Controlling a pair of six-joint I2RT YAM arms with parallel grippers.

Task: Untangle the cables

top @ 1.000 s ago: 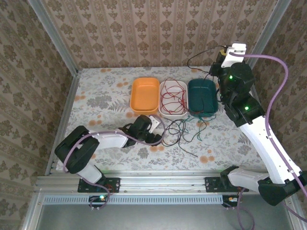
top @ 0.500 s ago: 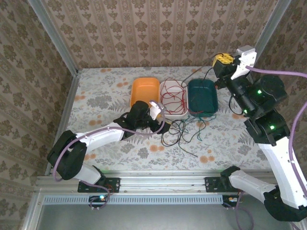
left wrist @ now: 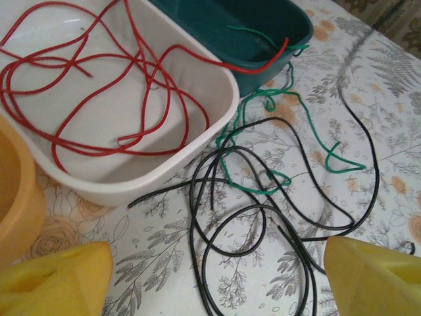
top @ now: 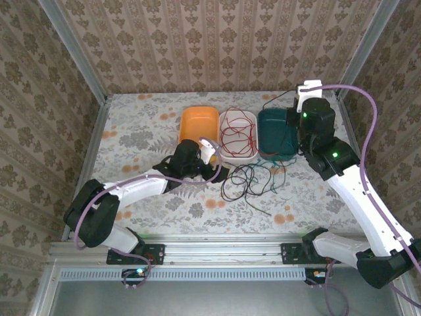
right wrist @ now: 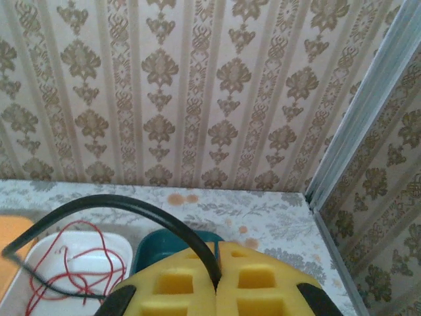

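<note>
Several thin cables lie around three trays. A red cable (top: 237,130) (left wrist: 99,99) is coiled in the white tray (top: 237,160) (left wrist: 164,174), one end reaching over the teal tray (top: 276,131) (left wrist: 217,20). A green cable (left wrist: 309,125) hangs from the teal tray onto the table. Black cable loops (top: 247,181) (left wrist: 263,217) lie tangled with it in front of the trays. My left gripper (top: 217,172) (left wrist: 217,289) stands open well above the table beside these loops, touching nothing. My right gripper (top: 299,105) (right wrist: 217,280) is shut on a black cable (right wrist: 131,204) high up near the teal tray's far right corner.
An orange tray (top: 198,128) (left wrist: 16,197) stands left of the white one. Patterned walls and metal posts close in the table at the back and sides. The flowered tabletop (top: 138,131) stretches away to the left.
My right gripper swung up and right with the black cable, then came down a little, still high above the table near the teal tray. My left gripper moved forward to the black loops.
</note>
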